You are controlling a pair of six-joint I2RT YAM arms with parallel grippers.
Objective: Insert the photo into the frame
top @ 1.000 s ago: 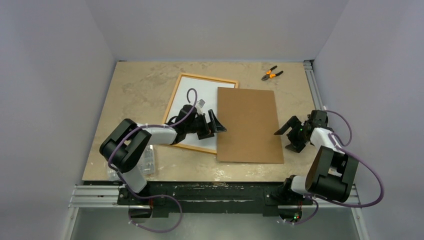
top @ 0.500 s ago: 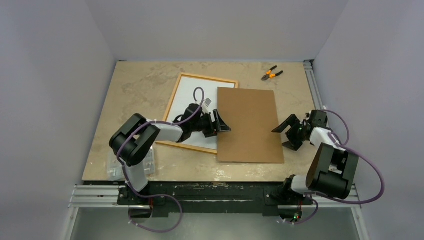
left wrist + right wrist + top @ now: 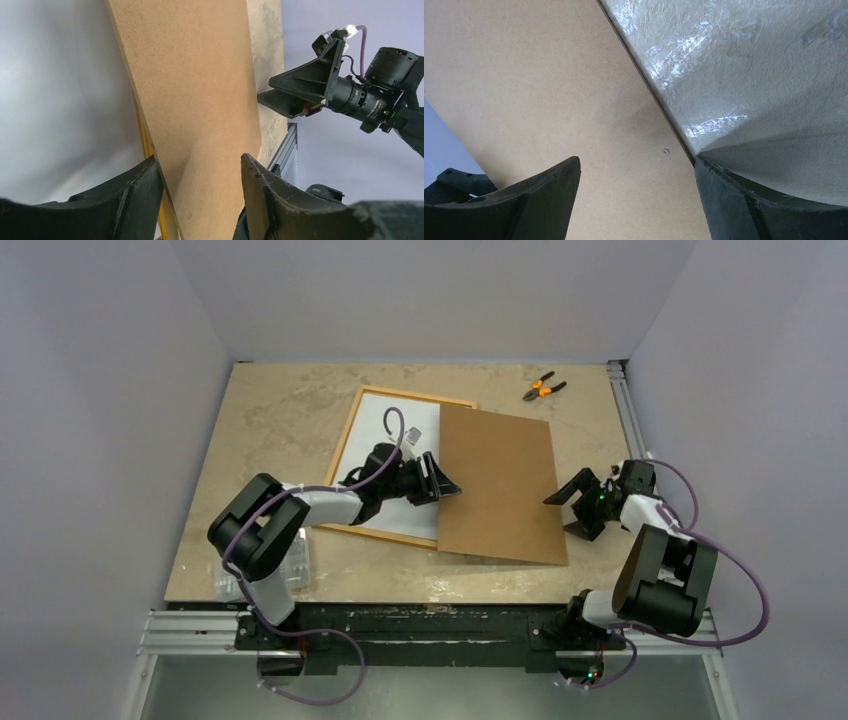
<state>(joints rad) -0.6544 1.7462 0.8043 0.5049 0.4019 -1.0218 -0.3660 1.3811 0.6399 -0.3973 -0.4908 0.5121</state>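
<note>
We see the frame [image 3: 400, 394] lying flat left of the middle of the surface [image 3: 270, 430], nearer its far edge, with its right side covered by the brown backing board [image 3: 500, 490]. A white sheet [image 3: 375, 425] fills the frame's opening. We cannot tell whether that is the photo face down, and no printed picture shows in any view.

The left end effector [image 3: 444, 476] straddles the board's left edge, one finger beneath and one above, and that edge stands tilted up off the frame. Whether the fingers actually pinch the board we cannot tell. The right end effector [image 3: 557, 517] is spread wide and grasps nothing, one tip just beside and the other over the board's right edge, which rests on the surface.

We judge the main risk to be a weak hold. If the left fingers only prop the board, it could slip and slap down on the frame, knocking it askew. The board pivots on its right edge, so it could also skid into the right end effector or towards the near edge. A low finger could drag the white sheet.
</note>
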